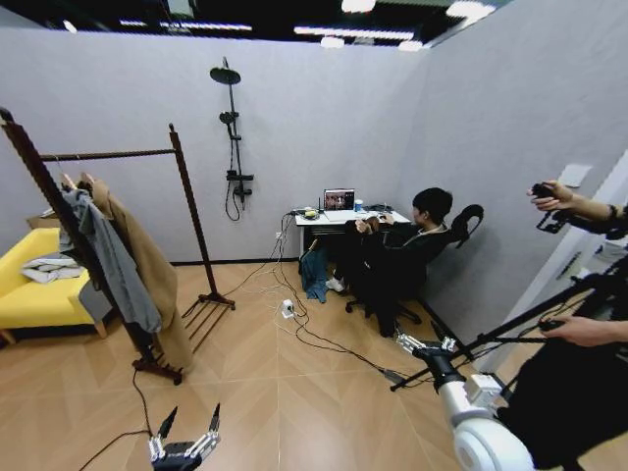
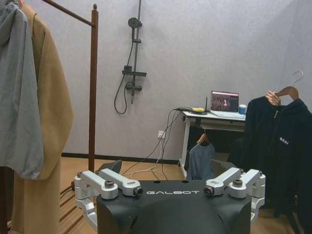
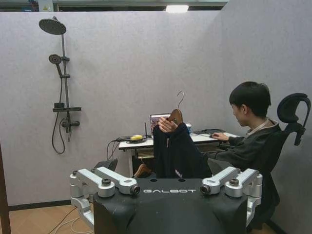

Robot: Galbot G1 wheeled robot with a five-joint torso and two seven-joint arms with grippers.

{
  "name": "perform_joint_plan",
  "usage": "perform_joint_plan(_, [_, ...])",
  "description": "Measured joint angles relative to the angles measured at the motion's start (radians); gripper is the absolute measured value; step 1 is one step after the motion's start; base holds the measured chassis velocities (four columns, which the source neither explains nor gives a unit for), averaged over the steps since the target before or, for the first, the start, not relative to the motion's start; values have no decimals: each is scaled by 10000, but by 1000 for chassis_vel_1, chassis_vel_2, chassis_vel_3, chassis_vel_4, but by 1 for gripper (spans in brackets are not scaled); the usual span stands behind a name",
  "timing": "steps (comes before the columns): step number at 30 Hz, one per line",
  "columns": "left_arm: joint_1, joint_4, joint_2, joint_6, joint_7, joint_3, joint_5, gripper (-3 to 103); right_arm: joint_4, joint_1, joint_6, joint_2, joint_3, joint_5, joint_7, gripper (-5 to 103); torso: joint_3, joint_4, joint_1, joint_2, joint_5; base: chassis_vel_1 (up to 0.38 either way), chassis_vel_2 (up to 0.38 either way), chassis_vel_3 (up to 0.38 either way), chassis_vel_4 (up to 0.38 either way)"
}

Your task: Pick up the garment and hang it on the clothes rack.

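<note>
At about six o'clock in your head view, low over the wood floor, your left claw [image 1: 184, 432] hangs with fingers spread wide and nothing between them; your right claw [image 1: 424, 345] sits out at four o'clock, also spread and empty, its arm reaching toward the seated person. Beyond it, that person's hand [image 3: 167, 125] holds up the garment [image 3: 178, 153] by its wooden hanger [image 3: 175, 115], in front of the desk [image 3: 146, 143]. The clothes rack [image 1: 108, 154] stands at ten o'clock, already carrying a grey jacket [image 1: 108, 257] and a tan coat [image 1: 147, 265]. By my reading, nothing is done yet: the pick-up and the hanging both remain. From the head camera the garment blends into the person's dark clothing, and the rack's near post is in view from top to foot.
</note>
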Motion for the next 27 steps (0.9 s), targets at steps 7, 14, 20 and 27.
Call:
perform_joint_plan(7, [0,0,0,0,0,0,0,100,-4,-37,191,15,-14,14,-112,100,0,0,0,0,0,0,0,0,0])
perform_joint_plan(14, [-1,0,0,0,0,0,0,100,54,-111,105,5,86,187,-206,100,0,-1,0,0,0,0,0,0,0])
perform_joint_plan(20, [0,1,1,0,0,0,-1,100,78,-103,61,67,94,188,-226,100,0,-1,0,0,0,0,0,0,0])
perform_joint_plan(27, [0,0,0,0,0,0,-1,100,90,-84,61,105,111,191,-277,100,0,0,0,-1,0,0,0,0,0])
